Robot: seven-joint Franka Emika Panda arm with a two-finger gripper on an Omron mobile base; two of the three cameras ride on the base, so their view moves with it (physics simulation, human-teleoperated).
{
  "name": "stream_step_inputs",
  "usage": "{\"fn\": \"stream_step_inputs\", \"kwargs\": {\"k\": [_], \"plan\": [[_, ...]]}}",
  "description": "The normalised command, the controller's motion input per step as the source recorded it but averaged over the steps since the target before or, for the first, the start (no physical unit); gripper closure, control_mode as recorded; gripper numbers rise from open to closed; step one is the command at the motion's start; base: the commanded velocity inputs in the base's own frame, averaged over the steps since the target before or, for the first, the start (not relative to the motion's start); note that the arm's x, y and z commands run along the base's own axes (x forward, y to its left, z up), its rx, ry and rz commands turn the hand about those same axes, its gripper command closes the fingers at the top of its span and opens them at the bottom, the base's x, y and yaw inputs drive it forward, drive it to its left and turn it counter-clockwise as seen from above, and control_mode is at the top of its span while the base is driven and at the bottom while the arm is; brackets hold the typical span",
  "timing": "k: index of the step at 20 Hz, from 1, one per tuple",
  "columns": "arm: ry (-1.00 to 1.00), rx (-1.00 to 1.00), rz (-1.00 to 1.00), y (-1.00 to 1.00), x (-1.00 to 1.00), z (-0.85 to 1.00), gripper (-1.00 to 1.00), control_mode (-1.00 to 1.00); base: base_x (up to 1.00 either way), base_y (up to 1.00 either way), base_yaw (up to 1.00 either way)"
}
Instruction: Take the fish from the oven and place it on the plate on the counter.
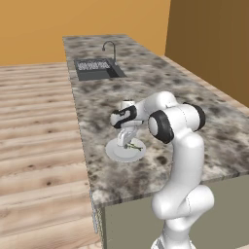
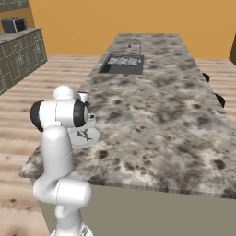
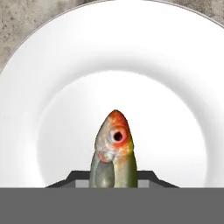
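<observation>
Fish [image 3: 113,151] at lower centre of the hand view, long axis vertical in frame, orange head pointing up, over the white plate [image 3: 57,78], gripper [image 1: 129,144] clamped shut on it, above speckled counter [image 1: 160,82].

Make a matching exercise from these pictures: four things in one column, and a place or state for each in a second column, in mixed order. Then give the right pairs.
Column one:
1. fish
2. plate
3. sink
4. gripper

Column two:
A. set into the far part of the counter
B. shut on a thing, above the plate
C. held between the fingers, head over the plate
D. lying on the counter near its front edge

Pairs: 1-C, 2-D, 3-A, 4-B
</observation>
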Motion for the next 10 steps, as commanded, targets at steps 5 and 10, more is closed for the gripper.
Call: {"fn": "stream_step_inputs", "kwargs": {"k": [5,10], "plan": [[0.00,0.00,0.02,0.08,0.12,-0.06,1.00,-1.00,0.00,0.00,0.00],[0.00,-0.01,0.00,0.19,0.30,0.02,1.00,-1.00,0.00,0.00,0.00]]}}
